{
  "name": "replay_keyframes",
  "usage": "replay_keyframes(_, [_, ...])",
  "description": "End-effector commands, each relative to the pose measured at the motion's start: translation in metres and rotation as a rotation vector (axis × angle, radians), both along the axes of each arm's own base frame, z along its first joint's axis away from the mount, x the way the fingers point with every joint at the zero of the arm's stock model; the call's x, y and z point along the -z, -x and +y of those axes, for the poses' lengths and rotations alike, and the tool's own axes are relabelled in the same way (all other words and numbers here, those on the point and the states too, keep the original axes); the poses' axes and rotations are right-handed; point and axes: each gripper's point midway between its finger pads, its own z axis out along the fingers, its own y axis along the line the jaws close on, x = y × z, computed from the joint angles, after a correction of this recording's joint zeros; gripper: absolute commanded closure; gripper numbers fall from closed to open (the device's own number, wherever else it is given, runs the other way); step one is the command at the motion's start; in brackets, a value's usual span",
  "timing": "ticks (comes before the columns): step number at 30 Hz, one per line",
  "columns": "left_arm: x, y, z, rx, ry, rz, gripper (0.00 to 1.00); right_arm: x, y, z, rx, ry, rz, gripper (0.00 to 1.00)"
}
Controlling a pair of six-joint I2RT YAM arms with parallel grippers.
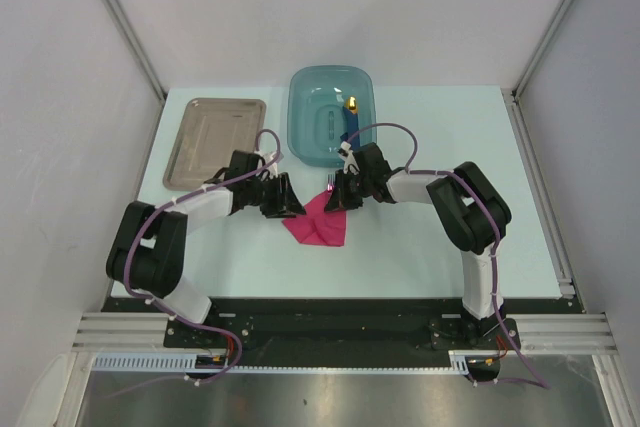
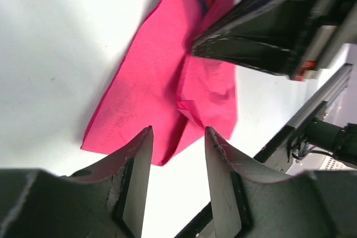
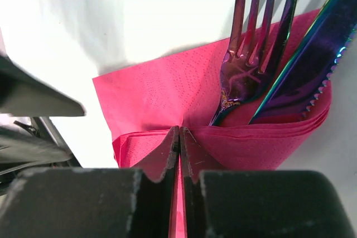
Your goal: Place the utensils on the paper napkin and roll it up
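Rolling is in hand. The fork (image 3: 245,76) and knife (image 3: 304,76) lie on the napkin (image 1: 318,222) in the middle of the desk (image 1: 450,147), their handles tucked under a flap folded over them. The right fingers (image 3: 159,160) are pressed together, pinching that flap's edge (thin paper, so it may tear or slip). The left fingers (image 2: 134,165) stand spread at the napkin's other corner, gripping nothing. Next, I judge, the right should carry the flap further across the cutlery. The left should pin the loose side so nothing slides out.
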Motion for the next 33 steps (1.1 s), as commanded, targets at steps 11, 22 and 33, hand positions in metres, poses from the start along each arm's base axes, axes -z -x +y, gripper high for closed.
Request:
replay_keyframes(11, [0.006, -0.001, -0.020, -0.014, 0.019, 0.033, 0.35, 0.018, 0.010, -0.005, 0.021, 0.069, 0.048, 0.95])
replay_keyframes(22, [0.013, -0.004, -0.038, 0.014, -0.009, 0.038, 0.44, 0.014, 0.011, -0.003, 0.027, 0.059, 0.054, 0.95])
replay_keyframes(33, [0.024, -0.001, -0.039, 0.011, -0.024, 0.090, 0.79, -0.007, 0.005, 0.004, 0.039, 0.005, 0.028, 0.94])
